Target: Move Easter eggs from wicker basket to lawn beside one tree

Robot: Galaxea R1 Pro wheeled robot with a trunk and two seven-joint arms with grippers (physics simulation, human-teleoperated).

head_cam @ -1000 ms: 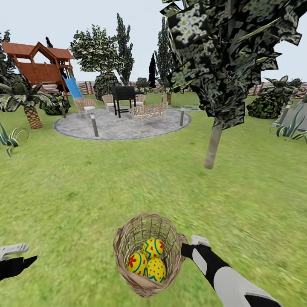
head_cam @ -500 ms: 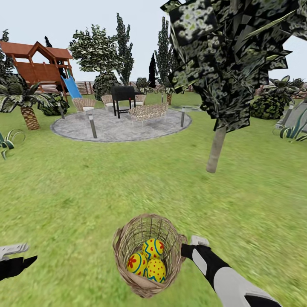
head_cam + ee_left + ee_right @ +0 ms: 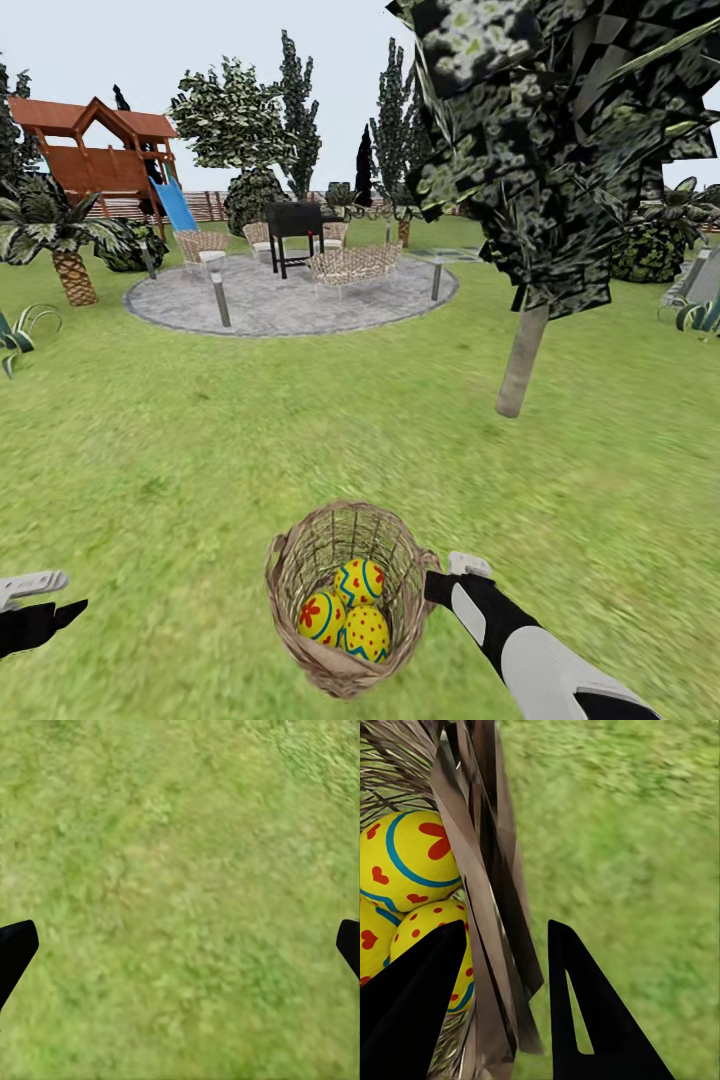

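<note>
Basket: tan woven wicker basket [image 3: 345, 600], round, bucket-shaped, near centre of the head view, tilted with its mouth open to the camera; its rim and wall [image 3: 484, 915] show up close in the right wrist view.
Eggs: three yellow Easter eggs painted with blue lines and red hearts or dots [image 3: 345, 612], all inside the basket, packed touching one another; also seen beside the basket wall from the right wrist [image 3: 409, 862].
Right tool: right tool [image 3: 440, 583] at the basket's right rim; in the right wrist view its two dark fingers [image 3: 412, 1020] straddle the wicker wall, one inside near the eggs, one outside, clamped on the rim.
Left tool: left tool [image 3: 30, 600] at the near left edge, over bare grass, well apart from the basket; fingertips [image 3: 15, 949] stand wide apart, nothing between them.
Lawn: mottled green grass [image 3: 200, 430] under everything.
Tree: thin pale grey trunk with dark angular crown [image 3: 523, 360], far right of the basket, well apart.
Background: grey paved circle with wicker chairs [image 3: 290, 295], far centre; red-brown wooden playhouse with blue slide [image 3: 95, 150], far left.
</note>
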